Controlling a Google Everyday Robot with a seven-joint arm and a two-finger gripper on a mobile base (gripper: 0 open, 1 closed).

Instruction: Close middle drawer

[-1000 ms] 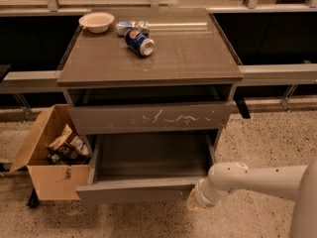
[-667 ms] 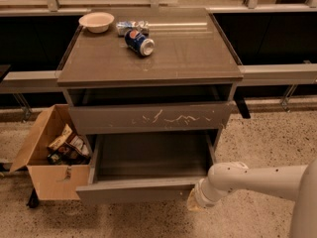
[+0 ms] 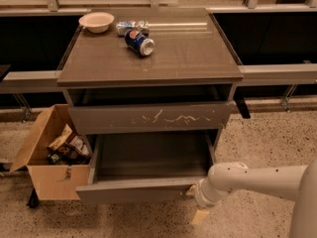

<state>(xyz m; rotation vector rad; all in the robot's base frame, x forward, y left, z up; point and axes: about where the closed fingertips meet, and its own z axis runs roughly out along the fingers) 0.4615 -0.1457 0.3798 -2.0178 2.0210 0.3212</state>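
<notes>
The middle drawer point(image 3: 133, 191) is pulled far out of the grey cabinet. Its plain grey front panel faces me and its shallow inside looks empty. My gripper point(image 3: 199, 205) is at the end of the white arm coming in from the right. It sits low, right at the right end of that front panel, touching or nearly touching it. The scratched drawer front point(image 3: 148, 117) above is pushed nearly in. The lowest panel is hidden behind the open drawer.
An open cardboard box point(image 3: 47, 177) with snack packets stands on the floor against the drawer's left side. On the cabinet top point(image 3: 198, 53) are a white bowl point(image 3: 96, 21), a lying soda can point(image 3: 139, 42) and a crumpled packet point(image 3: 130, 26). Speckled floor lies in front.
</notes>
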